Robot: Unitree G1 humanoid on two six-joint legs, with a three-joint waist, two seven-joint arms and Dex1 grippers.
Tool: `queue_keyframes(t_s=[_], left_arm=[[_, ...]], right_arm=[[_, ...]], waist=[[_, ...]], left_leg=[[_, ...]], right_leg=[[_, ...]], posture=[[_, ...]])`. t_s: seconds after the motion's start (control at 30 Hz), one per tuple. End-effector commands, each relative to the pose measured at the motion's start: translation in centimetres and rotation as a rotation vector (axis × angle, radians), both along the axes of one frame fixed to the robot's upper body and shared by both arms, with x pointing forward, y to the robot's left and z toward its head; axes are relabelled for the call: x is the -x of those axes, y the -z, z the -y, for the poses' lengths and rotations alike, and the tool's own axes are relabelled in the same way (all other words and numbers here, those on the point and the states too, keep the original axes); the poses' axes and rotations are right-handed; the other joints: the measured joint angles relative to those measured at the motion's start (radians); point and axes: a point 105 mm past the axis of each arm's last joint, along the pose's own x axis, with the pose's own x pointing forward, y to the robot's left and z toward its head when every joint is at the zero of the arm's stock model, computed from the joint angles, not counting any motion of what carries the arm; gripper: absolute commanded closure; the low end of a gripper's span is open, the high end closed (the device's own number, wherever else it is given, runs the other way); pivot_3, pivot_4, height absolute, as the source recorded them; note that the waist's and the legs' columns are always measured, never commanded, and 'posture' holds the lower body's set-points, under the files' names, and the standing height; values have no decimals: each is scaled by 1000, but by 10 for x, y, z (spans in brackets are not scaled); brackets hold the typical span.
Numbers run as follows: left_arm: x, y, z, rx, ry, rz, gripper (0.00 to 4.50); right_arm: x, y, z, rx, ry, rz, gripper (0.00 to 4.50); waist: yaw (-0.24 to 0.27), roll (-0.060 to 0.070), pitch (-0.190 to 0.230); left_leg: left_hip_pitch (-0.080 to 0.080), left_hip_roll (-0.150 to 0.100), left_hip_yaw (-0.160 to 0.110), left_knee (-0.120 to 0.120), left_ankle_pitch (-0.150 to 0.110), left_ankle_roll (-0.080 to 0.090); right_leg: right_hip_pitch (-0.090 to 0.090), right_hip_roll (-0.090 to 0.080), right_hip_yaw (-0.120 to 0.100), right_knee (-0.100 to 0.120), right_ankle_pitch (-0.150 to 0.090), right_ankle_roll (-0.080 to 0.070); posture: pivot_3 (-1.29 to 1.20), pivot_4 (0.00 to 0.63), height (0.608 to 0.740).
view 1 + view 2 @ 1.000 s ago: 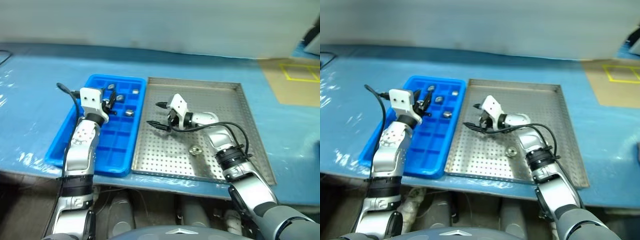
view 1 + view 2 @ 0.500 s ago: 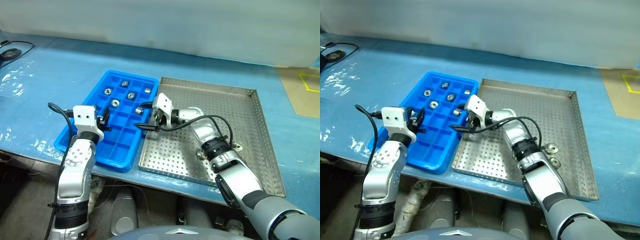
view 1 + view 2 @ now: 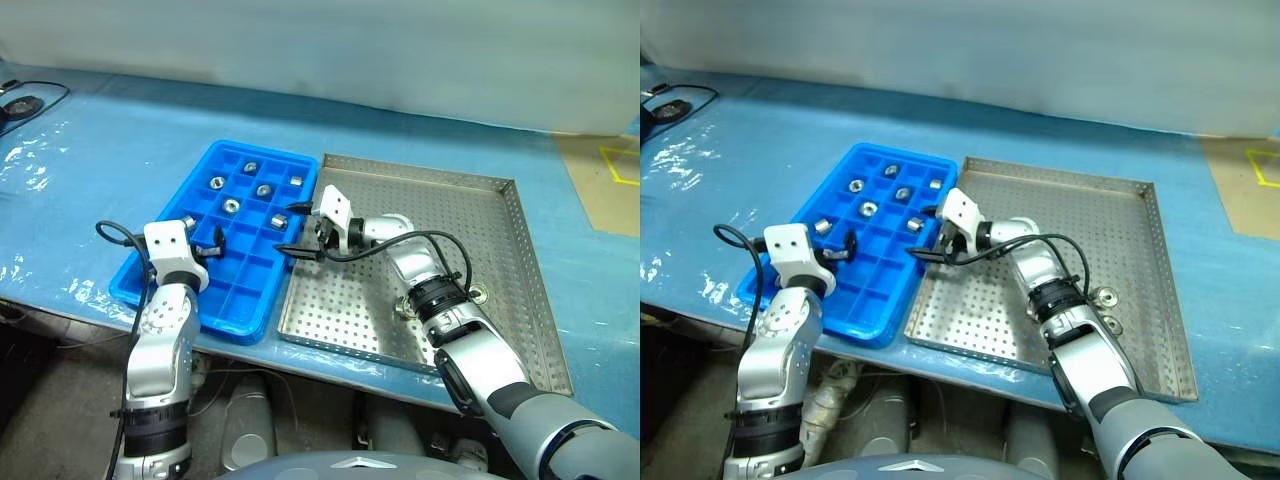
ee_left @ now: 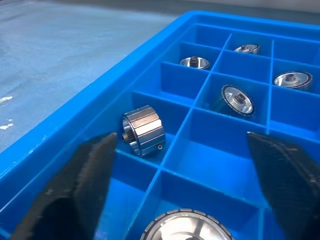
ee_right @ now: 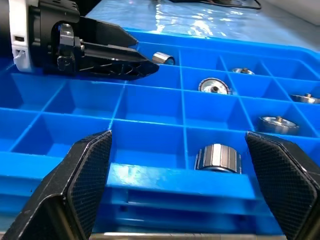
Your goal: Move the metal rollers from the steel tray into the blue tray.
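1. Eight metal rollers [image 3: 230, 206] are sitting in the blue tray [image 3: 245, 285], one per compartment.
2. Two more are lying in the steel tray [image 3: 440, 215].
3. That is making ten rollers showing in total.
4. Two trays are showing: one blue, one steel.

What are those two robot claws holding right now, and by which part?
Nothing. The left gripper stands open over the blue tray, a metal roller lying loose in the compartment ahead of it. The right gripper is open and empty too.

Silver-grey arms [image 3: 160, 345] (black cables looped alongside) carry white wrist blocks and black textured jaws.
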Motion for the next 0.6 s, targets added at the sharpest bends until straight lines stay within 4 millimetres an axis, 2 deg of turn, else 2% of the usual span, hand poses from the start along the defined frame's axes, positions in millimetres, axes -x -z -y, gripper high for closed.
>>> queue_keyframes(t_s=[0.03, 0.2, 0.33, 0.47, 0.57, 0.6], left_arm=[[-16, -30, 16, -13, 129, 125, 28], [-43, -32, 43, -17, 293, 122, 28], [-60, -34, 65, -17, 384, 128, 28], [-66, -42, 81, 23, 458, 165, 28], [-64, -49, 95, 194, 547, 183, 28], [-60, -52, 106, 394, 631, 152, 28]], right_arm=[[-4, -11, 13, -25, 60, 41, 0], [-4, -11, 45, -21, 183, 58, 0], [3, -8, 68, -23, 282, 54, 0], [8, -15, 72, -70, 323, 42, 0], [9, -26, 69, -134, 326, 22, 0], [9, -33, 66, -194, 317, -21, 0]], waist=[[-5, 0, 0], [-15, 0, 0], [-42, 0, 0], [-81, 0, 0], [-107, 0, 0], [-111, 0, 0]], left_leg=[[0, 0, 0, 0, 0, 0], [0, -2, 1, 2, 0, 1], [0, -3, 2, 3, 0, 2], [1, -3, 2, 4, 0, 2], [3, -3, 3, 4, 0, 2], [3, -3, 4, 3, 0, 2]], right_leg=[[0, 0, 0, 0, 0, 0], [0, 0, 3, 0, 0, 0], [0, 0, 4, 0, 0, 1], [0, 0, 5, 1, 1, 1], [0, 0, 9, 1, 1, 2], [0, 0, 9, 1, 1, 2]], posture=[[-55, 150, 740], [-182, 150, 740], [-294, 150, 740], [-320, 150, 740], [-329, 150, 740], [-335, 150, 740]])
